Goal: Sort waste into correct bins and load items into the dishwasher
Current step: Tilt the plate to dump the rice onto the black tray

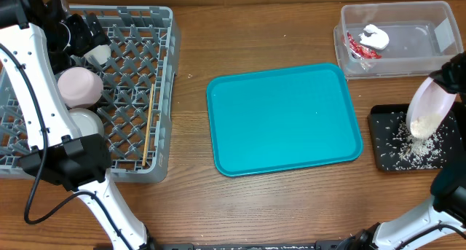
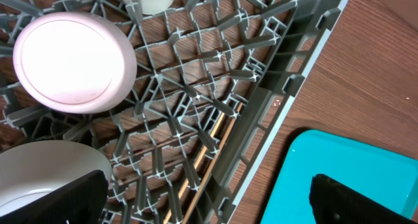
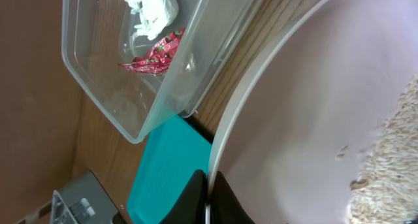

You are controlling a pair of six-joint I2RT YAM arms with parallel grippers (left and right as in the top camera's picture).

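Large white plate (image 1: 426, 108) tilted over the black tray (image 1: 376, 137) at the right edge of the surface (image 1: 277, 206)
Right fingers (image 3: 194, 199) clamp tight on its rim, rice crumbs (image 1: 415, 151) on plate and tray; left fingers (image 2: 356, 198) spread wide, empty, above the dish rack (image 1: 164, 75) at the left edge.

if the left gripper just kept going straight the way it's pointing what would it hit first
Probably the lattice floor of the dish rack, beside the wall where the chopsticks lie. The open left gripper points down at that spot, though depth is hard to judge.
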